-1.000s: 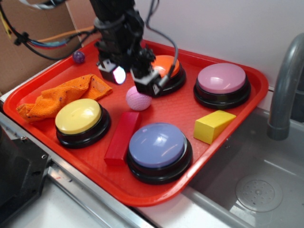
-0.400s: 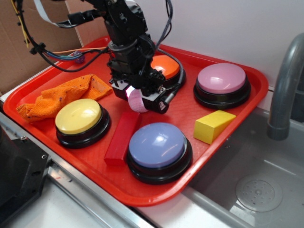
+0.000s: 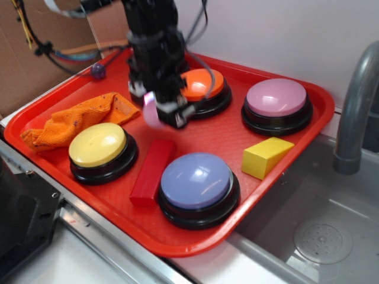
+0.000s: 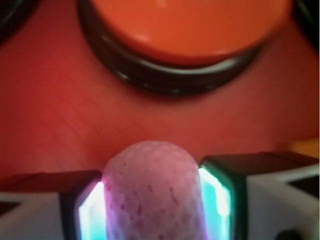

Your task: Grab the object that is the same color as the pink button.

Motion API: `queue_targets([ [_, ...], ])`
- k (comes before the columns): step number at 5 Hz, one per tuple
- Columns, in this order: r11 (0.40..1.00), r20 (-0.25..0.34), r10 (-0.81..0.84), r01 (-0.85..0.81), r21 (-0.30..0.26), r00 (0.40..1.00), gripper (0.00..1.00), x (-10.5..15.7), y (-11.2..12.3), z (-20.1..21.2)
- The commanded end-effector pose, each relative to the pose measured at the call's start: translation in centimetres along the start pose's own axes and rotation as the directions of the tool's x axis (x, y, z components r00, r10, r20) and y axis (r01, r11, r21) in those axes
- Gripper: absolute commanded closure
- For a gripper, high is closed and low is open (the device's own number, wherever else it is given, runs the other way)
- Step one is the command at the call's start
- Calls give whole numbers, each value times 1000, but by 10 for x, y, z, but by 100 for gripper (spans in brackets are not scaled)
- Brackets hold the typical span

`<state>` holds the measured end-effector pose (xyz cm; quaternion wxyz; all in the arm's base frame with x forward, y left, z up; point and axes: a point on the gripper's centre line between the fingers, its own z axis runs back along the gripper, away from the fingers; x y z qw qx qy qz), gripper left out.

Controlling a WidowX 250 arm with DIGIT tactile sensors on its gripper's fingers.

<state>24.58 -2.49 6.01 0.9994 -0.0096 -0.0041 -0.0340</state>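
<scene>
My gripper (image 3: 157, 112) is shut on the small pink dimpled ball (image 3: 150, 113) and holds it above the red tray (image 3: 65, 97), just in front of the orange button (image 3: 198, 84). In the wrist view the ball (image 4: 152, 192) is squeezed between the two lit pads (image 4: 216, 192), with the orange button (image 4: 187, 22) ahead. The pink button (image 3: 276, 98), a pale pink-mauve dome on a black base, stands at the tray's back right, apart from the gripper.
On the tray stand a yellow button (image 3: 98, 145), a lavender-blue button (image 3: 196, 181), a red block (image 3: 153, 170), a yellow wedge (image 3: 266, 156), an orange cloth (image 3: 77, 118) and a tiny purple ball (image 3: 98, 71). A grey faucet (image 3: 355, 100) and sink lie to the right.
The gripper came down over the pink ball, shut on it and has lifted it off the tray, shifting slightly back and left.
</scene>
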Motion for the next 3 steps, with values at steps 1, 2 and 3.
queue_targets([
  [1, 996, 38, -57, 54, 67, 998, 100, -6, 49, 93],
  [2, 996, -19, -20, 21, 85, 1000, 100, -17, 68, 112],
  [3, 998, 2, 40, -40, 58, 999, 100, -21, 79, 107],
])
